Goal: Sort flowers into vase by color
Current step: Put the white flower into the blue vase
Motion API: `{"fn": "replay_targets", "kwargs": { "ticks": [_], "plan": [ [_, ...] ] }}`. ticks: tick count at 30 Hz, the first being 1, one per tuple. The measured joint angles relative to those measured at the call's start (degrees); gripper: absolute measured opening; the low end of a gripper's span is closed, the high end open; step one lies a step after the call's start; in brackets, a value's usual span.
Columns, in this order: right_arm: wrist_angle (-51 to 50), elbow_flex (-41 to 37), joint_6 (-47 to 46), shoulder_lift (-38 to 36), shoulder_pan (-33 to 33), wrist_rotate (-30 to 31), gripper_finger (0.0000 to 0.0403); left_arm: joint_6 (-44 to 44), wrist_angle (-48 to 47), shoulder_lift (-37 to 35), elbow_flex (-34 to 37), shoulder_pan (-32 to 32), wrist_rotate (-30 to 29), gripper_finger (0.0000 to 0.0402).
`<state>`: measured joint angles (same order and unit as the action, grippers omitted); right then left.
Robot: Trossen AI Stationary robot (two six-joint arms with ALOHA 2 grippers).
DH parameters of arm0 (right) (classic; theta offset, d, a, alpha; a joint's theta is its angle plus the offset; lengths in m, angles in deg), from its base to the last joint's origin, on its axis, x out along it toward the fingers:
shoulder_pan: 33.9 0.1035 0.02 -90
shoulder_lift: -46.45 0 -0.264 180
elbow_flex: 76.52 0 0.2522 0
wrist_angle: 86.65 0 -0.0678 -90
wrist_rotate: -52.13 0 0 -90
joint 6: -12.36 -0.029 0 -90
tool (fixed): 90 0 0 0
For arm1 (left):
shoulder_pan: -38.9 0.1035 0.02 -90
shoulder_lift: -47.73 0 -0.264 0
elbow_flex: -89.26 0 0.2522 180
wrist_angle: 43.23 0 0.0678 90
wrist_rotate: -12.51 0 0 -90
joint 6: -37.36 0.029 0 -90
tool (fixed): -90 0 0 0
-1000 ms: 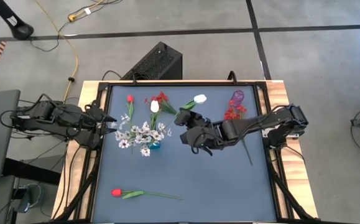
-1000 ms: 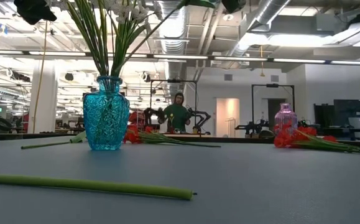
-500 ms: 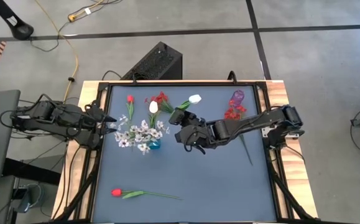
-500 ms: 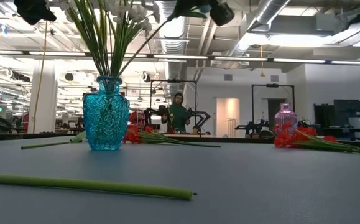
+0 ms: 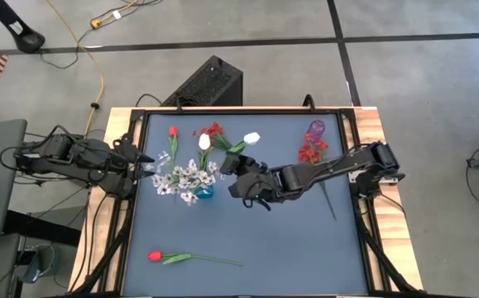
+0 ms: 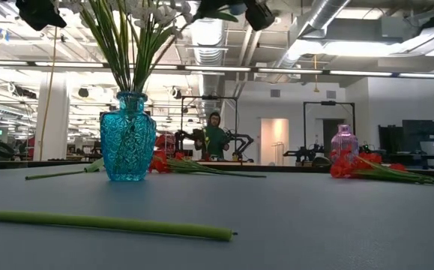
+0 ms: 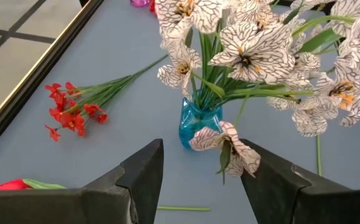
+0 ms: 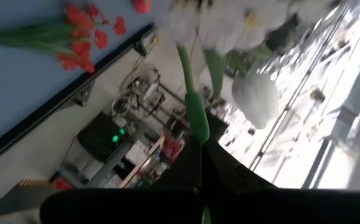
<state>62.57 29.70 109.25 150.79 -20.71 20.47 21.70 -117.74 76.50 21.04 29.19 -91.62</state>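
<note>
My right gripper (image 5: 237,162) hovers just right of the blue glass vase (image 5: 204,192), shut on a white tulip (image 5: 252,138) held in the air. The vase stands upright with a bunch of white blossoms (image 5: 185,177) in it. In the low view a slanting stem (image 6: 168,46) runs from the vase's mouth up toward that gripper (image 6: 255,12). A pink vase (image 5: 315,129) with a red spray (image 5: 309,151) is at the far right. My left gripper (image 7: 198,167) waits open at the table's left edge, facing the blue vase (image 7: 198,122). My right gripper pinches the white tulip's green stem (image 8: 196,123) between its two shut fingers, a short way below the bud (image 8: 257,97). The bud sticks out beyond the fingers, toward the table's far side. The tulip is off the table; whether its lower end touches the vase, I cannot tell.
On the table lie a red tulip (image 5: 173,131) and a red spray (image 5: 213,131) at the far side, and another red tulip (image 5: 155,257) with its long stem (image 6: 104,222) near the near edge. A person stands in the room beyond.
My right gripper has moved toward the table's left, closer to the blue vase, carrying the white tulip along. In the low view the slanting stem above the vase has stood up steeper.
</note>
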Motion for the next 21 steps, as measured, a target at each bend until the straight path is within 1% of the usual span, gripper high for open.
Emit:
{"fn": "replay_targets", "kwargs": {
  "ticks": [5, 11, 14, 17, 21],
  "plan": [
    [-0.17, 0.00, 0.67, 0.01, -0.07, -5.03, 0.0029, 0.00, -0.01, 0.00, 0.00, -0.01, 0.00, 0.0190],
    [-0.59, 0.00, -0.07, 0.01, -0.10, -6.28, 0.0040, 0.00, 0.22, -0.02, 2.20, 0.00, 0.31, 0.0190],
    [-0.70, 0.00, -0.36, 0.01, -0.24, -7.78, 0.0054, -0.02, 0.12, -0.02, 3.51, -0.02, 0.34, 0.0190],
    [-0.72, 0.00, -0.42, 0.01, -0.26, -8.07, 0.0071, -0.03, 0.51, -0.02, 3.69, -0.02, 0.35, 0.0190],
    [-0.91, 0.00, -2.26, 0.01, -0.22, -8.68, 0.0105, 0.71, 2.05, -0.07, 3.69, 0.00, 1.26, 0.0190]
  ]
}}
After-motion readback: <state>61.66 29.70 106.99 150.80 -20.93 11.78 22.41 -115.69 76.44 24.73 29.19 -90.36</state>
